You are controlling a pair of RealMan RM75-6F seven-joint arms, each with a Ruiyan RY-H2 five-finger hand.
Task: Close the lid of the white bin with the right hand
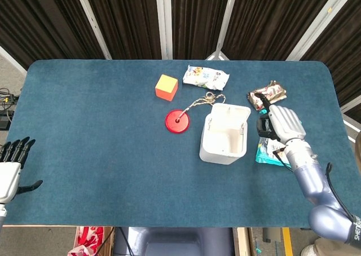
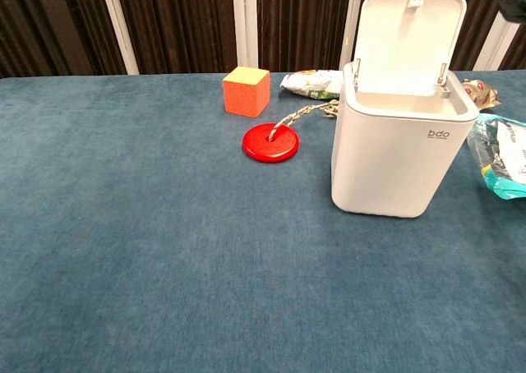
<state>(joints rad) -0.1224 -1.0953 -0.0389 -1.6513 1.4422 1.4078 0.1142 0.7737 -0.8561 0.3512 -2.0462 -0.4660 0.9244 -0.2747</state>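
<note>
white bin [image 1: 225, 133] beside right hand [image 1: 280, 124]

Your right hand [image 1: 282, 126] hangs above the table at the right side, back of the hand up, fingers [image 1: 263, 110] curled loosely forward and holding nothing. Its forearm runs back toward the lower right corner. In the chest view only a dark tip shows at the top right corner. Your left hand [image 1: 11, 166] sits at the lower left edge, fingers straight and apart, thumb out, empty.

right hand [image 1: 280, 123] beside open white bin [image 1: 225, 133]
</note>
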